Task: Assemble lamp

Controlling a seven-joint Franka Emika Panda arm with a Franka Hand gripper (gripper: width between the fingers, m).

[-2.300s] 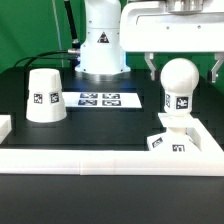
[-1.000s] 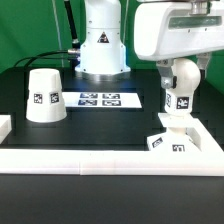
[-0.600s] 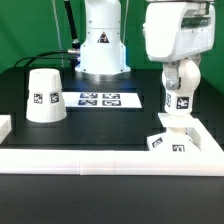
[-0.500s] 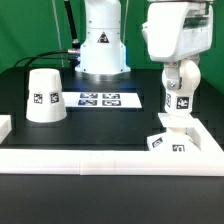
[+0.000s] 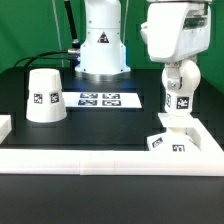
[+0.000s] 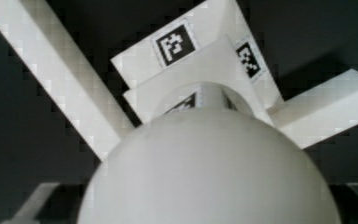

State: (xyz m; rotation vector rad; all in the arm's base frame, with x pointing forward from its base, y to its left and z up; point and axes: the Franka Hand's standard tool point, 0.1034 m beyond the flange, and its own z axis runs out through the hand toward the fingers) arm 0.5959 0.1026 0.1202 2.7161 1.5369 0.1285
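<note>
**gripper down over the bulb at the frame's right; grip not confirmed**

exterior view: the gripper (image 5: 179, 66) sits at the upper right of the frame, with the hand's white body directly above the bulb (image 5: 180, 88). the hand covers the top of the bulb. the fingers are not clearly separable from the bulb's outline, so i cannot tell whether they press on it or stand wide of it.

the bulb stands upright, its tag facing the camera. its lower end meets the base (image 5: 168, 141), which lies flat at the lower right of the frame, just behind the white rail (image 5: 100, 160) that runs across the front. two tags are visible on the base.

the shade (image 5: 43, 95) stands alone at the exterior view's left, narrow end up and two tags facing the camera. it is well apart from the bulb and base.

the marker board (image 5: 105, 99) lies flat on the black table (image 5: 110, 125), at the centre of the frame between the shade and the bulb. it touches neither.

wrist view: the bulb (image 6: 202, 165) fills most of the picture as a rounded white mass. beyond it the base (image 6: 194, 55) shows two tags. the fingers show at the bottom corners, either side of the bulb, but this view does not settle the hand's state either.
</note>
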